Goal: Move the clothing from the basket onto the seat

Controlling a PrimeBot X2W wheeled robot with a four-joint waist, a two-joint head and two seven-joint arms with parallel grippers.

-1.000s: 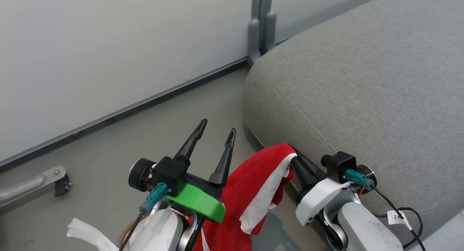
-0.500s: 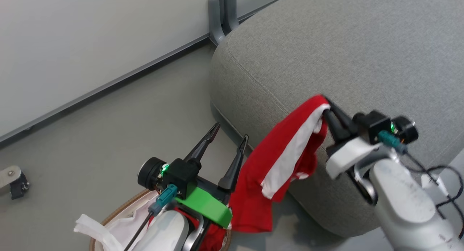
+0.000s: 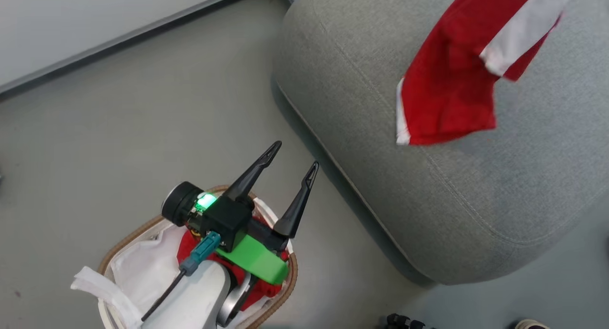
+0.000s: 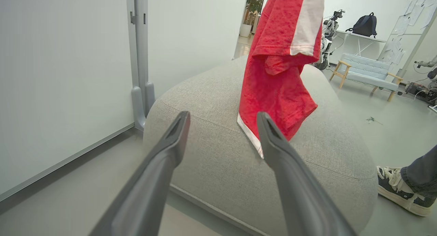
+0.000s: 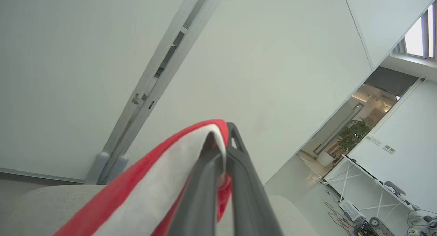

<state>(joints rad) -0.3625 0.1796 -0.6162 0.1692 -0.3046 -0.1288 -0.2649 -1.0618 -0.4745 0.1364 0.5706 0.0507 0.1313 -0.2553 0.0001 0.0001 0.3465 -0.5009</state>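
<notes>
A red garment with a white stripe point(image 3: 452, 82) hangs in the air above the grey seat point(image 3: 476, 200). In the right wrist view my right gripper point(image 5: 223, 132) is shut on this clothing point(image 5: 153, 181) at a fold. My left gripper point(image 3: 295, 156) stands open and empty over the basket point(image 3: 142, 224), fingers pointing toward the seat's rounded corner. More red clothing point(image 3: 190, 246) lies in the basket beside the white liner point(image 3: 138, 267), partly hidden by my left wrist. In the left wrist view the open left gripper point(image 4: 222, 116) faces the hanging garment point(image 4: 276, 75) and the seat point(image 4: 211, 150).
Grey floor runs between the basket and the seat. A pale wall with a grey post point(image 4: 140, 92) stands behind the seat. A person's foot in a sneaker point(image 4: 399, 188) is beside the seat. A light blue bench point(image 4: 367, 72) stands in the background.
My right gripper has carried the red garment up and over the seat and left the head view. The head camera has tilted down, bringing the basket into the picture. The left gripper stays open.
</notes>
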